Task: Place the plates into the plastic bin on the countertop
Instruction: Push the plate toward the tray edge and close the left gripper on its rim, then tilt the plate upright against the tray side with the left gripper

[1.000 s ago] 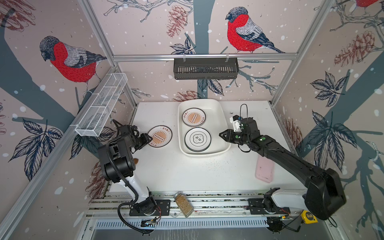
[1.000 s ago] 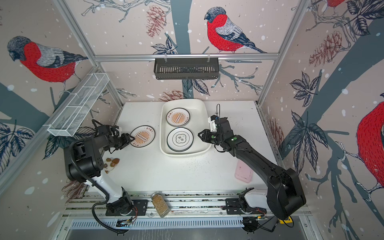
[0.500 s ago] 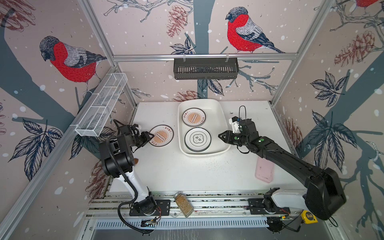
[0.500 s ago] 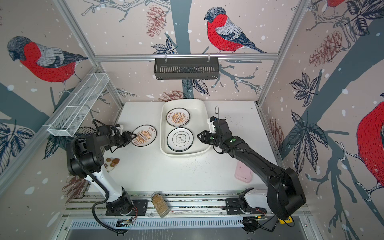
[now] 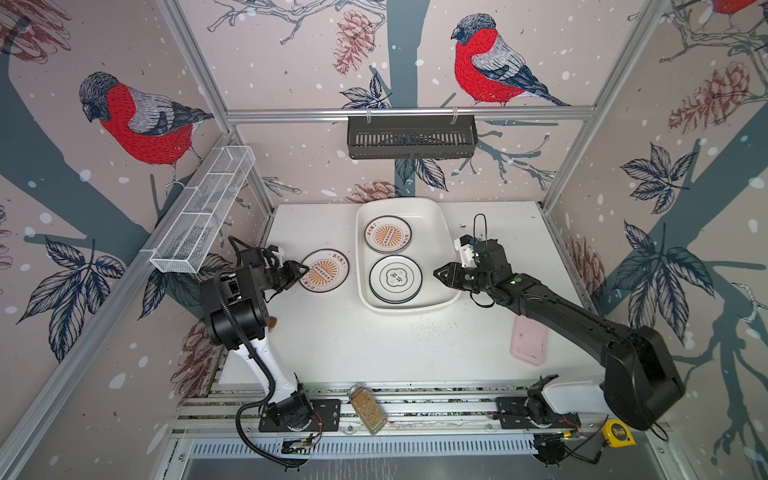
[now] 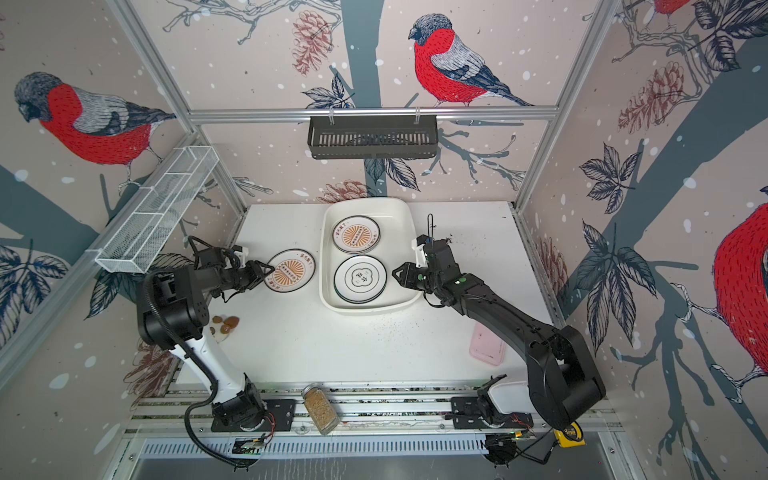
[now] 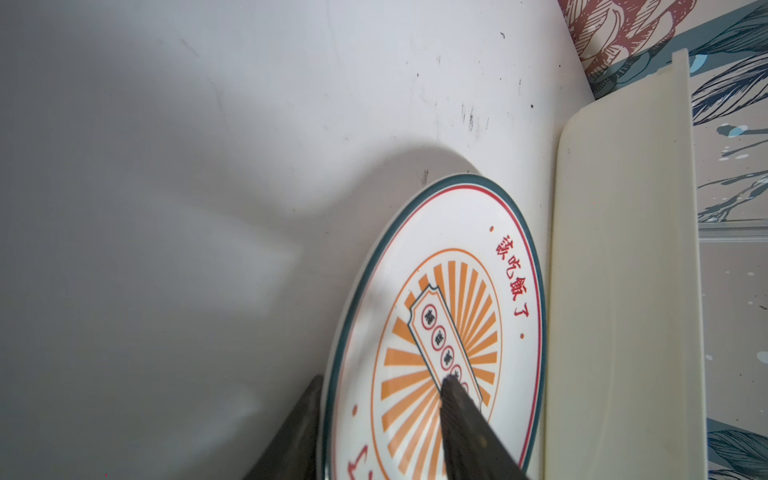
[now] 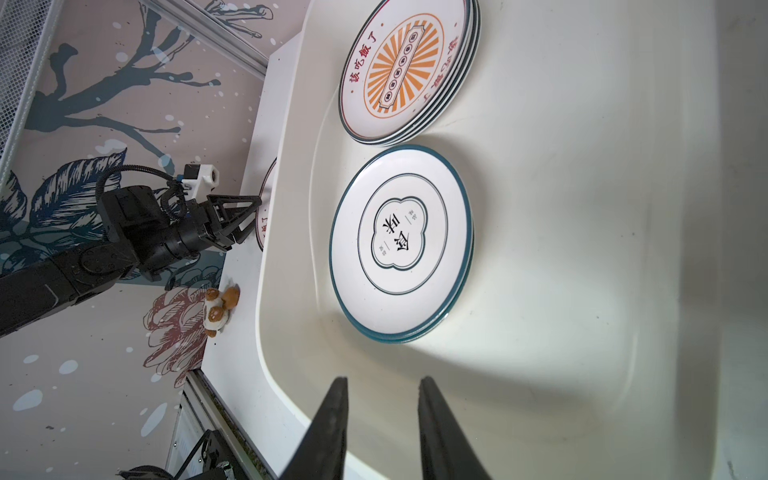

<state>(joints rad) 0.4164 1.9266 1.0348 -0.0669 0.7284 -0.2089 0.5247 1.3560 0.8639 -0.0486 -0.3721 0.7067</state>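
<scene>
One plastic bin (image 5: 434, 232) holds two stacks of plates: a sunburst stack (image 8: 399, 70) showing at least three rims and a cloud-emblem stack (image 8: 401, 241) showing at least two. One lone sunburst plate (image 5: 325, 271) lies outside. There are two pincers, the left pincer (image 5: 302, 274) and the right pincer (image 5: 437, 275). One each: pink slab (image 5: 528, 345), glass jar (image 5: 369, 410), wire basket (image 5: 203, 216), black rack (image 5: 411, 139), yellow tape measure (image 5: 620, 433), small brown toy (image 6: 226, 323).

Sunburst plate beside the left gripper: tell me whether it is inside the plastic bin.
No; in a top view the sunburst plate sits on the countertop, outside the plastic bin's left wall.
</scene>
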